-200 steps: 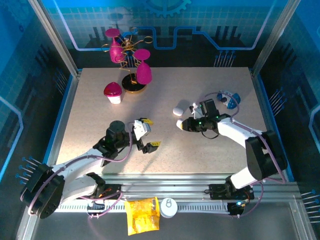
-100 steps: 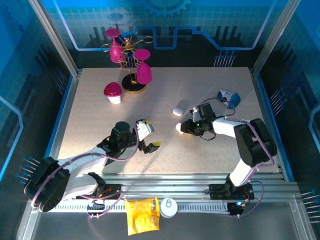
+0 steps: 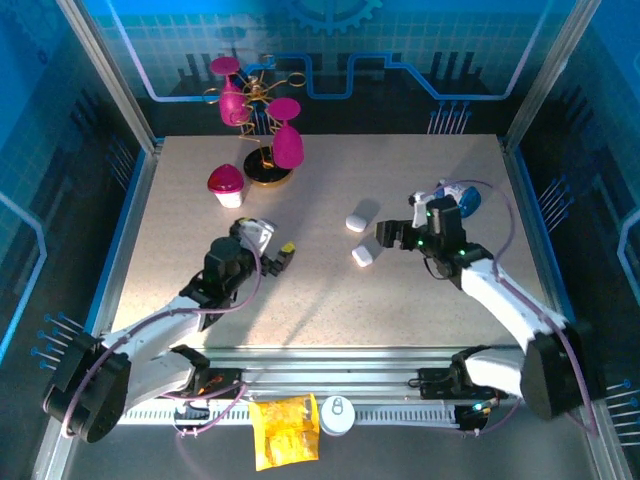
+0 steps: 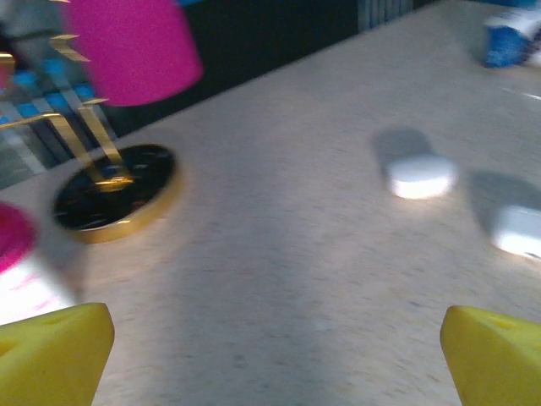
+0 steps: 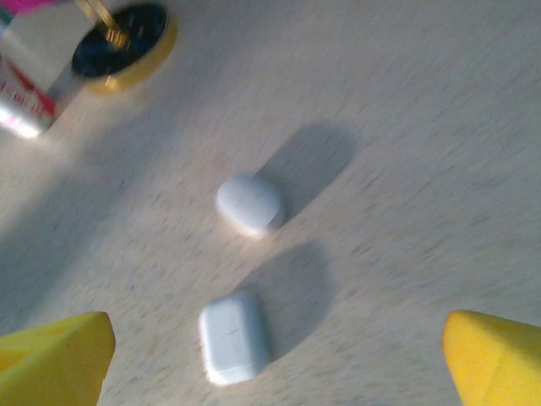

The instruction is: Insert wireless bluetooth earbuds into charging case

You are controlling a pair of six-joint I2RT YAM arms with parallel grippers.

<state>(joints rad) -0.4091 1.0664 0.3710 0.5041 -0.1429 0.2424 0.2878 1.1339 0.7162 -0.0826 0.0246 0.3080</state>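
The tan worktop (image 3: 180,280) is the biggest thing, and two arms come up from its near edge. The left arm (image 3: 160,325) reaches toward the middle. The left gripper (image 3: 274,246) has its yellow fingertips (image 4: 55,351) spread wide, with nothing between them. The right arm (image 3: 500,295) reaches in from the right edge. The right gripper (image 3: 388,236) is spread wide too and holds nothing. It hangs just to the right of two white cases. A gold stand (image 3: 262,140) with pink shapes sits near the far edge, left of the middle. A white cup (image 3: 228,190) with a pink top stands just beside it. A blue and white thing (image 3: 460,198) lies near the right edge. The far case (image 3: 361,217) and the near case (image 3: 365,255) lie flat near the middle of the worktop, close together but not touching. Each one's long side runs on a slant, pointing from the far left corner toward the near right corner. In the right wrist view the far case looks round like a pebble, and the near case looks more like a box.
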